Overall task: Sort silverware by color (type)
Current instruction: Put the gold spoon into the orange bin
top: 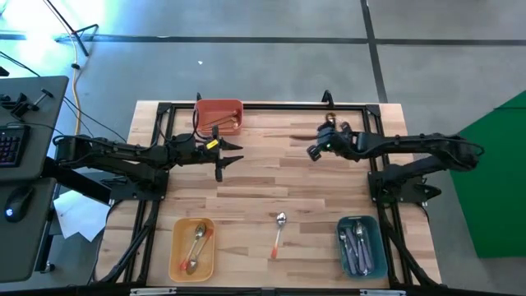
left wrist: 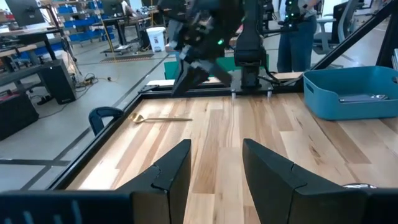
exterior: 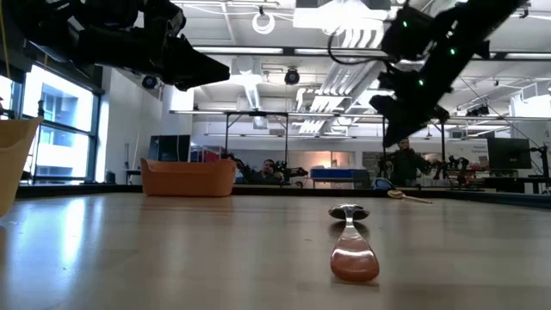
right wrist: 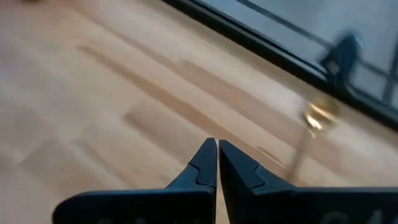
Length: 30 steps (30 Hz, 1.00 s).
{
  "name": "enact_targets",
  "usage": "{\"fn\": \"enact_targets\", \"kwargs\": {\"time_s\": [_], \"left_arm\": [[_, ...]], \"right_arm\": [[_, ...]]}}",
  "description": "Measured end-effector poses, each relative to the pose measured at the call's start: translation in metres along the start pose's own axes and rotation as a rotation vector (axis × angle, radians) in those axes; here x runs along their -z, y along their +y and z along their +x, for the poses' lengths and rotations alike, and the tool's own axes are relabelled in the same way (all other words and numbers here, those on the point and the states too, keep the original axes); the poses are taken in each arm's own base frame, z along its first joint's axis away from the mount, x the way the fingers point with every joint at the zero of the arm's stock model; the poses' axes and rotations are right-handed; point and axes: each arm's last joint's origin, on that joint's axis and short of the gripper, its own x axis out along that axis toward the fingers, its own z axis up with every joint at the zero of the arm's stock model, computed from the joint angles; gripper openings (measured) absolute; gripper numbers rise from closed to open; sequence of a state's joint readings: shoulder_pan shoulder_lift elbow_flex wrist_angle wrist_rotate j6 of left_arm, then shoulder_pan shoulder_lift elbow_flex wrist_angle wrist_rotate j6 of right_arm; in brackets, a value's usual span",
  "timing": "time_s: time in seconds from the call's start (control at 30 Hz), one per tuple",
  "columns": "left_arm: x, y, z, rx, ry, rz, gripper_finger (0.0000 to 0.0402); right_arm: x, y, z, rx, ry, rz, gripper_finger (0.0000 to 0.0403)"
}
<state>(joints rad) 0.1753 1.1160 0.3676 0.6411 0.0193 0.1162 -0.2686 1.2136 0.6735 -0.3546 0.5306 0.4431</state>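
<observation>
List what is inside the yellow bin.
The yellow bin holds spoons lying lengthwise, bowls pointing opposite ways; at least one has an orange-red handle. They overlap, so their exact count and whatever lies under them cannot be seen.

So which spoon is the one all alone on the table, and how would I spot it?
Look at the table's near edge, between the yellow bin and the teal bin. A single spoon lies flat on the bare wood there. It has a silver bowl and an orange-red handle, and unlike the other spoons nearby, it is in no bin.
</observation>
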Motion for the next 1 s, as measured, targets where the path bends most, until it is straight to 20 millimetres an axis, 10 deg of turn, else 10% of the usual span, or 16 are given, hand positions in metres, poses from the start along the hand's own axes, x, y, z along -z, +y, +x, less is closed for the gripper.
{"fn": "enact_targets", "kwargs": {"time_s": [0.27, 0.67, 1.0], "left_arm": [[0.0, 0.0, 0.0, 0.0, 0.0, 0.0, 0.0133], [0.002, 0.0, 0.0, 0.001, 0.017, -0.001, 0.0133], [0.002, 0.0, 0.0, 0.001, 0.017, -0.001, 0.0133]], "right_arm": [[0.018, -0.05, 0.03, 0.18, 0.097, 0.244, 0.0014], [0.032, -0.065, 0.074, 0.271, 0.251, 0.342, 0.0157], [0.041, -0.065, 0.101, 0.273, 0.287, 0.38, 0.0118]]}}
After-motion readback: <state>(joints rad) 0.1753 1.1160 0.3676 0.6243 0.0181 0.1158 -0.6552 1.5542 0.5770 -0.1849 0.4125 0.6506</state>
